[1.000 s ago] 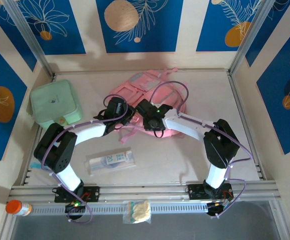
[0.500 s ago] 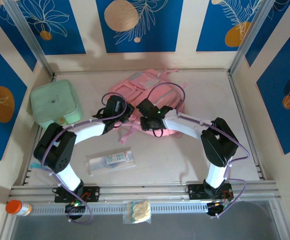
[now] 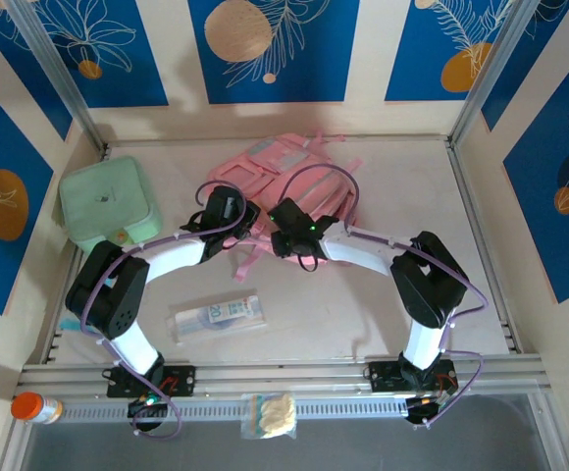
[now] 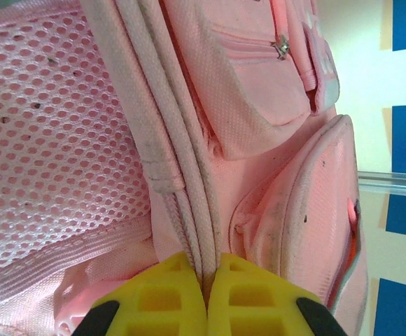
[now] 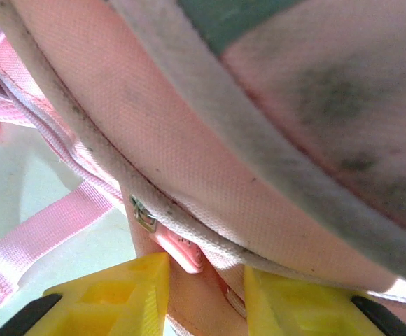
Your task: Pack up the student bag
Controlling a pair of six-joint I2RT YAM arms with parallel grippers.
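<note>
The student bag (image 3: 286, 169), a soft pink backpack, lies bunched at the back middle of the table, with both grippers at its near edge. My left gripper (image 3: 247, 222) is shut on it. In the left wrist view the yellow fingers (image 4: 168, 294) pinch the piped seam (image 4: 189, 210) beside the mesh panel (image 4: 56, 140). My right gripper (image 3: 279, 228) is just to the right. Its jaws stand a little apart, at a fold of the bag's fabric (image 5: 203, 301). A pink zip pull (image 5: 178, 250) sits at the left fingertip.
A mint-green lidded case (image 3: 108, 204) stands at the left. A clear packet with a bottle (image 3: 216, 316) lies on the near table. An orange-capped bottle (image 3: 35, 406) and a snack bag (image 3: 270, 415) sit by the front rail. Loose pink straps (image 3: 248, 263) trail toward me.
The right gripper has moved left, closer to the left gripper. The bag's near part has drawn up and back, bunching into a smaller heap. The left gripper stayed shut.
</note>
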